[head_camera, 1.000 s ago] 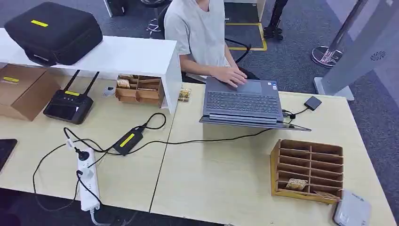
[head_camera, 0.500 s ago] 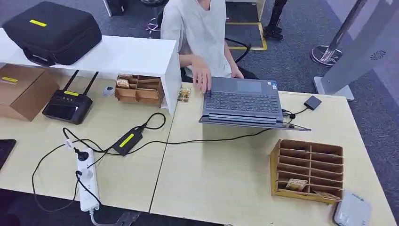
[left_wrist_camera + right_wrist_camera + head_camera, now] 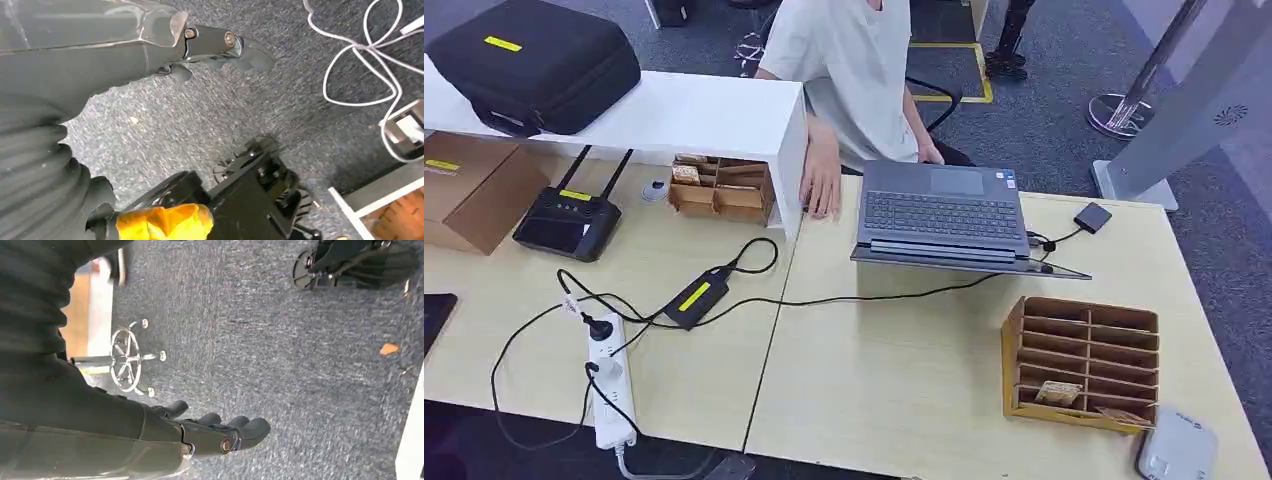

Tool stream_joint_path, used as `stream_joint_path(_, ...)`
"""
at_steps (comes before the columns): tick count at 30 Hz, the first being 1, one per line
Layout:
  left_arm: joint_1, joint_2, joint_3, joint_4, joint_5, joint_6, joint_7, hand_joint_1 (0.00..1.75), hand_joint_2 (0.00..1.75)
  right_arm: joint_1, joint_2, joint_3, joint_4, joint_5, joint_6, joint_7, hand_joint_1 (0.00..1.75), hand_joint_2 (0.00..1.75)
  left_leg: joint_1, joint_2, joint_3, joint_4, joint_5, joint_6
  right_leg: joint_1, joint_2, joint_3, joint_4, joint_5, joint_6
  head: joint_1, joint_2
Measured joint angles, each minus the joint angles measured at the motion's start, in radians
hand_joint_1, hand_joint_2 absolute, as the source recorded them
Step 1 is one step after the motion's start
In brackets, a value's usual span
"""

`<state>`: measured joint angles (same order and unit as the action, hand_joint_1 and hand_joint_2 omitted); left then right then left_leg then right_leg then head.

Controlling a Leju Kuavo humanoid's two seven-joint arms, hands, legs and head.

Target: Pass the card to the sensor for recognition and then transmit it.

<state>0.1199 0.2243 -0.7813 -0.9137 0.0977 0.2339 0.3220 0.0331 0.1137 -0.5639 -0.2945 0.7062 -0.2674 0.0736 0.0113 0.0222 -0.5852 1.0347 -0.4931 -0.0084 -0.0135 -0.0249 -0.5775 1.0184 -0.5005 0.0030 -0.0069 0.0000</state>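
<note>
A wooden slotted rack (image 3: 1079, 360) stands at the table's right front, with a patterned card (image 3: 1058, 392) lying in one of its lower slots. A grey-white sensor box (image 3: 1176, 450) sits at the table's front right corner, just beside the rack. My left hand (image 3: 215, 47) hangs over blue carpet with its fingers stretched out and nothing in them. My right hand (image 3: 215, 432) also hangs above the carpet, fingers extended and holding nothing.
A person in a light shirt sits behind the table, one hand (image 3: 822, 180) resting beside a grey laptop (image 3: 939, 215). A small black device (image 3: 1091, 217) is cabled to the laptop. On the left are a power strip (image 3: 609, 385), cables, a black router (image 3: 564, 222), a wooden box (image 3: 721, 187) and a white shelf (image 3: 674, 115).
The person's hand left the laptop's touchpad, moved left and now rests on the table by the white shelf's end. The camera shifted slightly.
</note>
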Motion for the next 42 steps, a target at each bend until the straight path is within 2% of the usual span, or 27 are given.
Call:
stream_joint_path(6,-0.010,0.046,-0.097,-0.069,0.028,0.037,0.058,0.00,1.75,-0.019,0.021,-0.093,0.020,0.109,-0.039,0.013,0.00,1.75,0.001,-0.001,-0.004,0.002,0.000,0.000,0.000,-0.001,-0.002,0.001,0.000,0.000,0.000,0.000)
stream_joint_path(9,-0.044,0.057,-0.192,-0.152,0.018,0.048,0.045,0.00,1.75,-0.031,0.030,-0.139,0.030,0.166,-0.058,0.020,0.00,1.75,0.000,-0.005,-0.003,0.002,0.000,0.001,-0.002,-0.004,0.002,0.000,0.000,0.000,0.002,0.000)
stream_joint_path(15,-0.091,0.086,-0.368,-0.269,0.029,0.076,0.091,0.00,1.75,-0.051,0.052,-0.232,0.050,0.280,-0.095,0.035,0.00,1.75,-0.001,-0.001,0.001,0.002,-0.002,0.003,-0.002,-0.002,0.004,-0.001,0.000,0.000,0.000,0.000)
stream_joint_path(22,-0.124,0.132,-0.546,-0.383,0.043,0.104,0.144,0.00,1.75,-0.076,0.075,-0.342,0.074,0.416,-0.140,0.053,0.00,1.75,0.000,-0.001,0.003,0.002,0.000,-0.001,0.001,-0.002,0.003,0.003,0.000,-0.001,0.001,0.000)
stream_joint_path(30,-0.193,0.176,-0.652,-0.445,0.063,0.129,0.211,0.00,1.75,-0.097,0.094,-0.434,0.093,0.553,-0.181,0.074,0.00,1.75,0.000,-0.004,0.003,0.000,0.003,-0.005,0.001,-0.003,0.003,0.006,0.000,-0.003,0.000,0.000)
stream_joint_path(42,-0.224,0.203,-0.693,-0.475,0.084,0.132,0.228,0.00,1.75,-0.103,0.097,-0.470,0.102,0.564,-0.183,0.080,0.00,1.75,0.000,-0.005,0.003,-0.001,0.004,-0.006,0.001,-0.004,0.003,0.006,0.000,-0.003,0.000,0.000)
